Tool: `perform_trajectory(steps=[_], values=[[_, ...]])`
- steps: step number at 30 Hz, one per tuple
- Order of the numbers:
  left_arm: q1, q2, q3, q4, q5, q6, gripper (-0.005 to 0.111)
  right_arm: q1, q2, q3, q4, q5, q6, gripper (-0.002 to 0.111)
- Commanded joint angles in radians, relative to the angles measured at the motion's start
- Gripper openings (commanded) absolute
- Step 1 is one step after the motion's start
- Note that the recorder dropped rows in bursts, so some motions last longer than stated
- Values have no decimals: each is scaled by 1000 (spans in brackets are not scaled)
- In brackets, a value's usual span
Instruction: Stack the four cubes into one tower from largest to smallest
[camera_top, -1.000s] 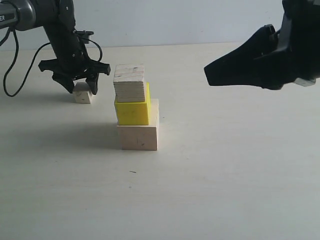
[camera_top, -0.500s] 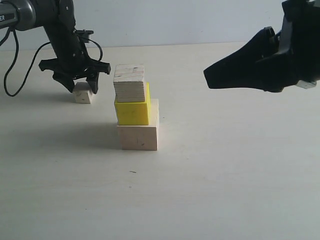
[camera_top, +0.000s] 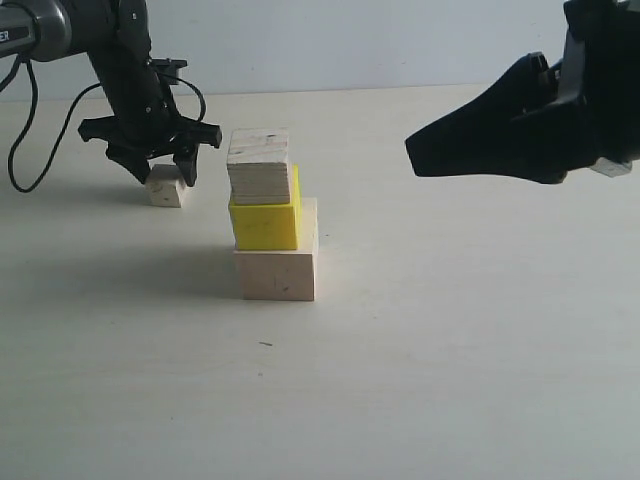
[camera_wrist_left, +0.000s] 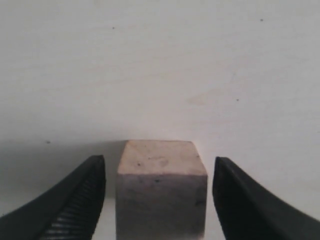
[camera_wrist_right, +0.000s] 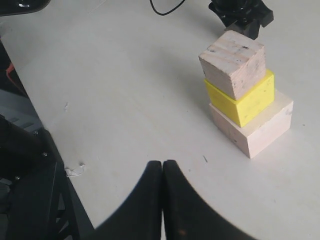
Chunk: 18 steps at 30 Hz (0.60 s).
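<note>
A three-cube tower stands mid-table: large pale wood cube (camera_top: 277, 260) at the base, yellow cube (camera_top: 265, 218) on it, small wood cube (camera_top: 259, 165) on top. The same stack shows in the right wrist view, with large cube (camera_wrist_right: 256, 125), yellow cube (camera_wrist_right: 245, 102) and small cube (camera_wrist_right: 233, 62). The tiny wood cube (camera_top: 166, 187) rests on the table to the tower's left. My left gripper (camera_top: 158, 170) hangs open just over it; the tiny cube (camera_wrist_left: 161, 187) sits between the two fingers with gaps either side. My right gripper (camera_wrist_right: 163, 165) is shut and empty, held high at the right.
The pale tabletop (camera_top: 420, 340) stretches around the tower. A black cable (camera_top: 25, 130) trails at the far left behind the left arm. In the right wrist view the table edge and dark frame parts (camera_wrist_right: 30, 175) show.
The left gripper has stayed still over the tiny cube. The right gripper has not moved either. The tower is unchanged.
</note>
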Motion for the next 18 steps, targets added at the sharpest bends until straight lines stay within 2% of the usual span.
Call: perform_trajectory(steps=[1,15,18], values=[[3,-3,-2,-2,0,1,61,-5,-7,5,15,1,3,0],[3,26,-2,0,-9,4,60,-5,-7,5,15,1,3,0],[3,26,-2,0,-9,4,48,-5,-7,5,15,1,3,0]])
